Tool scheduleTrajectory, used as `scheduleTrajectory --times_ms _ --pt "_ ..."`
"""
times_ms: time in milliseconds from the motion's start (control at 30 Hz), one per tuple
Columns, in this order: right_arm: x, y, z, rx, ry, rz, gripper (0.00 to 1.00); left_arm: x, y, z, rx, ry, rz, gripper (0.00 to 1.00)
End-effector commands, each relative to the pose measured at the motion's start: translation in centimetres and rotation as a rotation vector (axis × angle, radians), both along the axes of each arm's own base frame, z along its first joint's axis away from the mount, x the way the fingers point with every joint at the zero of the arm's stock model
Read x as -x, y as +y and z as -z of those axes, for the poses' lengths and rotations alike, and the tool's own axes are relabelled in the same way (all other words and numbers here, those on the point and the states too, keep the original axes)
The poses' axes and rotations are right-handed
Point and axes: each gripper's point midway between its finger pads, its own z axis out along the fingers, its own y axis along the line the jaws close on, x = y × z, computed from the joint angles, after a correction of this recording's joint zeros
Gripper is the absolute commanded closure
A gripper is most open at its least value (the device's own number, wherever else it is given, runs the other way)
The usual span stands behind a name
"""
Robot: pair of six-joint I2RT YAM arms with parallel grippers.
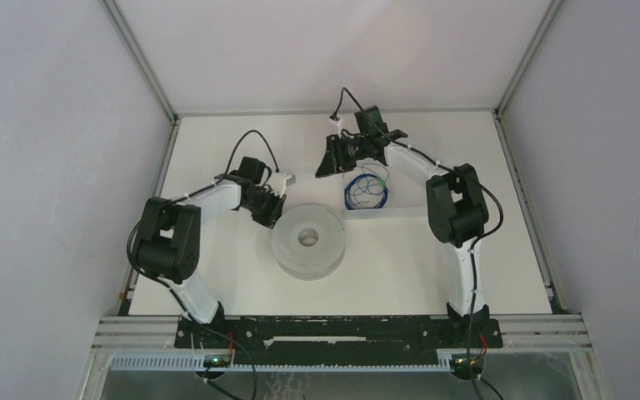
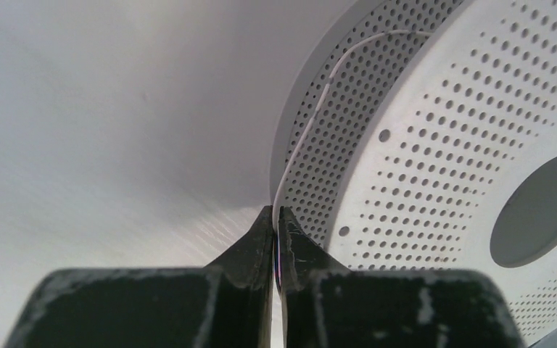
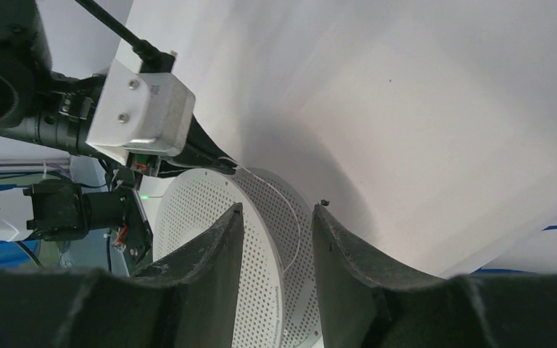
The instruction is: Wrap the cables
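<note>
Your left claw point(image 1: 273, 218) sits at the left rim of the spool point(image 1: 308, 242); your right claw point(image 1: 323, 167) hangs beyond the spool's far side, apart from it.

Left wrist: the left claw point(image 2: 275, 214) is pinched shut on the cable point(image 2: 312, 123), which runs up from the tips and curves right along the spool's point(image 2: 442, 145) perforated flange.

Right wrist: the right claw point(image 3: 275, 210) stands partly open, holding nothing. The cable point(image 3: 299, 225) arcs down the spool point(image 3: 196, 192), showing in the gap between its fingers.
</note>
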Motion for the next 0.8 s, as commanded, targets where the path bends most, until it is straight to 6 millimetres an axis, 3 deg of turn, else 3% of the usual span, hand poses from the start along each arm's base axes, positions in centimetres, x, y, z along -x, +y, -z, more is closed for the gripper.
scheduleTrajectory --times_ms 0,433,767 --pt "-0.1 0.0 -4.2 -0.058 -0.104 -0.001 0.54 -0.6 -0.6 -1.8 0.031 -0.076 -0.026 0.91" --pt "0.7 -0.1 -3.4 -0.055 -0.086 -0.001 0.55 1.2 0.1 -1.5 0.012 -0.068 0.043 0.72" --pt "1.3 0.3 -2.9 -0.052 -0.08 -0.016 0.55 1.8 0.8 -2.1 0.029 -0.076 0.091 0.65"
